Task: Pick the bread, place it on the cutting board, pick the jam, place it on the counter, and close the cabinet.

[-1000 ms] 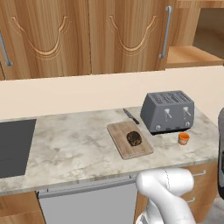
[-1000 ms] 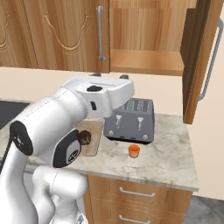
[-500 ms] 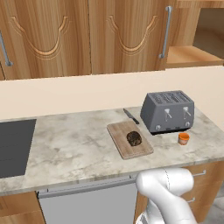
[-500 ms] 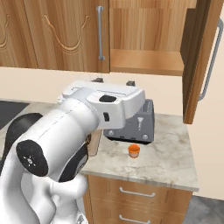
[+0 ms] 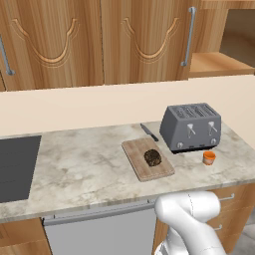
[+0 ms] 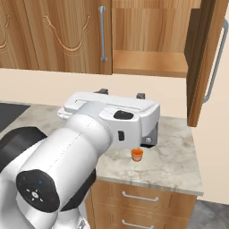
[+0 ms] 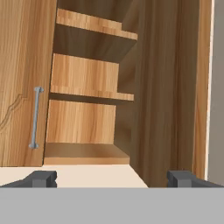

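Gripper [image 7: 112,178]: spread wide, nothing held, faced at cabinet [image 7: 87,109] shelves.
Cabinet door [image 6: 206,62]: swung open.
Bread [image 5: 152,157]: on cutting board [image 5: 139,169].
Jam [image 5: 209,157]: on bench [image 5: 84,164], near front edge.

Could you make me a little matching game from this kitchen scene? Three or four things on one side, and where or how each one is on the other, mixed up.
Things:
1. bread
2. jam
3. cabinet door
4. knife

Places or states:
A. swung open, shelves bare
B. on the counter in front of the toaster
C. on the cutting board
D. on the counter behind the cutting board, left of the toaster

Right pairs: 1-C, 2-B, 3-A, 4-D
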### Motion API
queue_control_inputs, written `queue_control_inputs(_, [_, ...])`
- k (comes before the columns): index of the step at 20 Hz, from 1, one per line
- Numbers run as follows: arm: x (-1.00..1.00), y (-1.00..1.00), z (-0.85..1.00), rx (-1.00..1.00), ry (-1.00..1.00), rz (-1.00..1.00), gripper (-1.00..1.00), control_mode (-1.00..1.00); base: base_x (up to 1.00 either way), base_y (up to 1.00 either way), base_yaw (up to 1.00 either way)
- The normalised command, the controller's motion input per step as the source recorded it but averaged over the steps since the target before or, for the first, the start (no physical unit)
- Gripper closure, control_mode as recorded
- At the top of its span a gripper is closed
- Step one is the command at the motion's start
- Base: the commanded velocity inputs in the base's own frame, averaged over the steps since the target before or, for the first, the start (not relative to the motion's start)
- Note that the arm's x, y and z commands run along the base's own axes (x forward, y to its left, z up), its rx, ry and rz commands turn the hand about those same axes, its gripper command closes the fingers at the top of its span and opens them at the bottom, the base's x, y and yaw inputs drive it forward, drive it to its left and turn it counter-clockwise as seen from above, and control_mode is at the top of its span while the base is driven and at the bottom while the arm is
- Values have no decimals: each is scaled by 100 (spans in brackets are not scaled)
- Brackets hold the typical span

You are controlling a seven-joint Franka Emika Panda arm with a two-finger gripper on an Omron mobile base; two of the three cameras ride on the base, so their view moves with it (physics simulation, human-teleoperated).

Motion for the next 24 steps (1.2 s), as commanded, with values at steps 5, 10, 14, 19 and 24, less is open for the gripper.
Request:
queue_control_inputs(5, [-49, -26, 3, 2, 2, 3, -100, -100, 0, 0, 0])
queue_control_inputs(10, [-41, -16, 8, 0, 3, 0, -100, -100, 0, 0, 0])
queue_control_inputs(14, [-43, -16, 4, 0, 1, 0, -100, -100, 0, 0, 0])
queue_control_inputs(19, [-44, -15, 5, 0, 2, 0, -100, -100, 0, 0, 0])
queue_control_inputs(24, [-42, -13, 2, 0, 2, 0, -100, -100, 0, 0, 0])
